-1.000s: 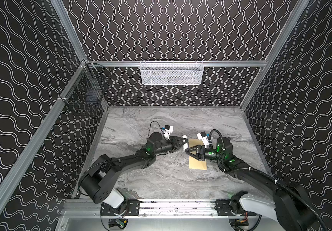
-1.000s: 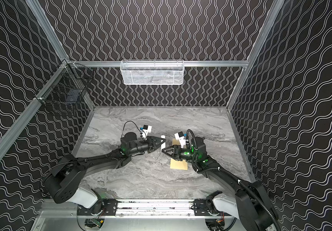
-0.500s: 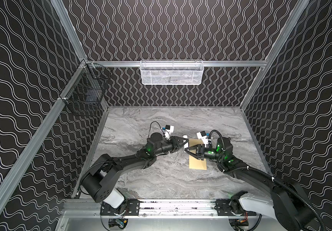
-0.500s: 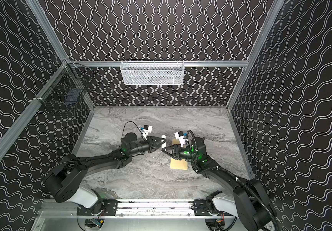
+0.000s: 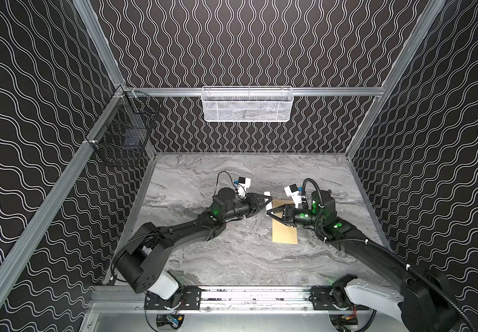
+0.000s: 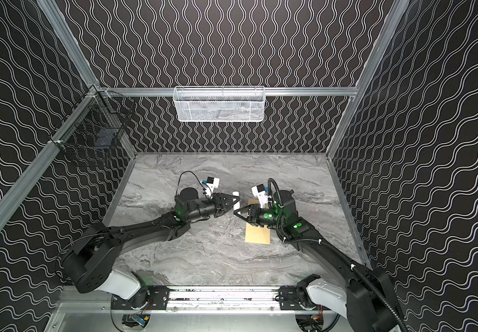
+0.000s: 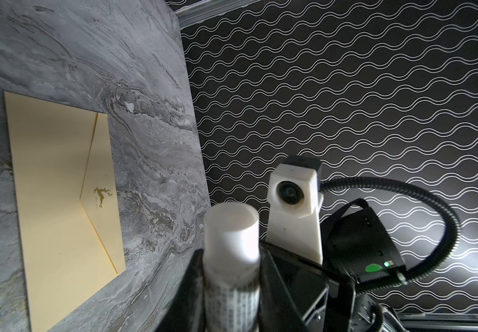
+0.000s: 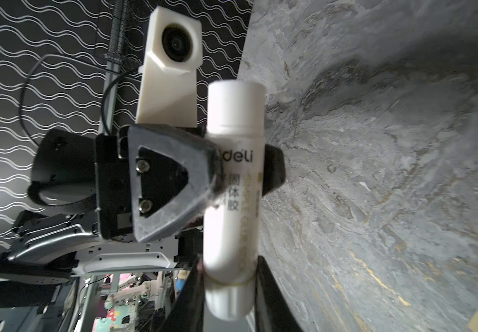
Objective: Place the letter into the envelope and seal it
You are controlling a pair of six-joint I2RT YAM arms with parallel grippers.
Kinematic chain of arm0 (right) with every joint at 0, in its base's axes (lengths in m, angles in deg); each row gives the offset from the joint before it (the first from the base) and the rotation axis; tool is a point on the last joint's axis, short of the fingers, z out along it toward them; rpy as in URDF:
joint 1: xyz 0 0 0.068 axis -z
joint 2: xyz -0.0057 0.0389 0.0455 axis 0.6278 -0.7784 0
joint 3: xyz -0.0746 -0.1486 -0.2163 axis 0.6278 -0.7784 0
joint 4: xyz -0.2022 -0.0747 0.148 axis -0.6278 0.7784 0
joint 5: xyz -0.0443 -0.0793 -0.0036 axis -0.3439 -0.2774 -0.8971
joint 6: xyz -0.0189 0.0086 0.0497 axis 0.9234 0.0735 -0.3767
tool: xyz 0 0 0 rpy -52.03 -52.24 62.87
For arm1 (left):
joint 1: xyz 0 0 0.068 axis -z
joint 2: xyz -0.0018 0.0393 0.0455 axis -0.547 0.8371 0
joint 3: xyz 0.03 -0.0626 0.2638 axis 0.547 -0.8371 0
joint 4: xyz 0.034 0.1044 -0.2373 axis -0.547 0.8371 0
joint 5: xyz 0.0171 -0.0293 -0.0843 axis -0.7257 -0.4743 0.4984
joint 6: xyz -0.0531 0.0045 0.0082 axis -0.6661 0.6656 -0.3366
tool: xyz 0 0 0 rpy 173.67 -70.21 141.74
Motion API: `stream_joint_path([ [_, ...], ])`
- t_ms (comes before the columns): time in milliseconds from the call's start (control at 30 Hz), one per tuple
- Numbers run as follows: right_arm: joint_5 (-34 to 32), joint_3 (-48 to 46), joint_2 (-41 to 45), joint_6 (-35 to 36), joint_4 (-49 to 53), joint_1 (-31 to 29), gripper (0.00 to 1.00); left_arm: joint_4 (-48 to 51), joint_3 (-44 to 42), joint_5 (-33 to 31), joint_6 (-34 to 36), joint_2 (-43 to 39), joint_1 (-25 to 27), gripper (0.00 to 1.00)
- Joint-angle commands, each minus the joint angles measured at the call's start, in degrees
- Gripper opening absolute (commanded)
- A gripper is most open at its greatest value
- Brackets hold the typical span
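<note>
Left claw (image 5: 266, 201): narrowed around a white tube (image 8: 233, 120) near one end, with the tube gripped on both sides.
Right claw (image 5: 269, 213): closed down on the other end of the same tube, with a finger set against each side; it is met tip to tip by the left claw.
White tube: carried between the two claws, its free end left projecting past the left claw.
Envelope (image 5: 285, 237): laid flat on the counter (image 5: 232, 258) just under the right claw and partly covered by it in both top views.
Flap (image 7: 99, 161): seen folded down and facing up, with a gold mark (image 7: 101, 195) on it.
</note>
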Motion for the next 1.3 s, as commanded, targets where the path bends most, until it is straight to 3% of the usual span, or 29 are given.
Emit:
stream_joint_path([
  [0, -13.17, 3.85, -0.47, 8.09, 13.32, -1.13, 0.22, 7.66, 0.86, 0.51, 2.84, -0.03, 0.01, 0.0],
  [333, -39.97, 18.01, -9.12, 13.91, 33.22, -15.16, 0.24, 16.18, 3.7, -0.76, 5.71, -0.64, -0.01, 0.0],
  [533, -58.06, 26.09, -16.83, 10.7, 42.08, -25.17, 0.26, 16.98, 4.1, -1.03, 5.76, -0.64, -0.1, 0.0],
  [767, -73.21, 33.34, -26.0, 3.89, 50.93, -33.84, 0.27, 14.4, 3.28, -0.56, 4.45, 0.19, -0.25, 0.0],
  [1133, -79.8, 38.77, -32.84, -0.87, 56.54, -38.39, 0.31, 11.67, 2.05, -0.11, 2.86, 0.46, -0.62, 0.0],
  [1167, -79.87, 38.44, -32.35, -1.14, 56.41, -38.39, 0.34, 11.6, 1.98, -0.06, 2.88, 0.41, -0.75, 0.0],
  [1267, -76.67, 34.79, -27.23, -0.09, 52.17, -36.91, 0.65, 11.25, 1.48, 0.12, 2.9, -0.17, -1.14, 0.0],
])
